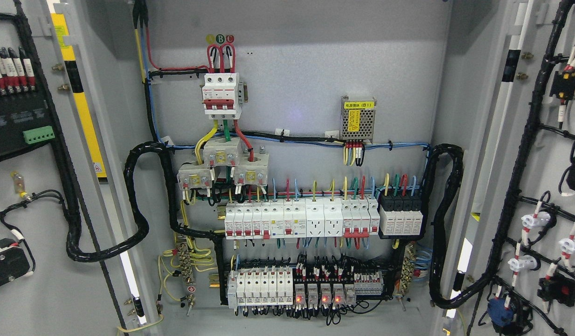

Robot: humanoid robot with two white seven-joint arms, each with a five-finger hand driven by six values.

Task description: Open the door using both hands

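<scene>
Hands out of view; both doors (35,186) swung wide open

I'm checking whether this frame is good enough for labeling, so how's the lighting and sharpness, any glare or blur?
Head view: even, soft light and sharp focus on the back panel; a faint bluish glare spot sits left of the power supply module; bright strips blow out beside the left door and right door; small relay indicator lights glow red; no motion blur.
</scene>
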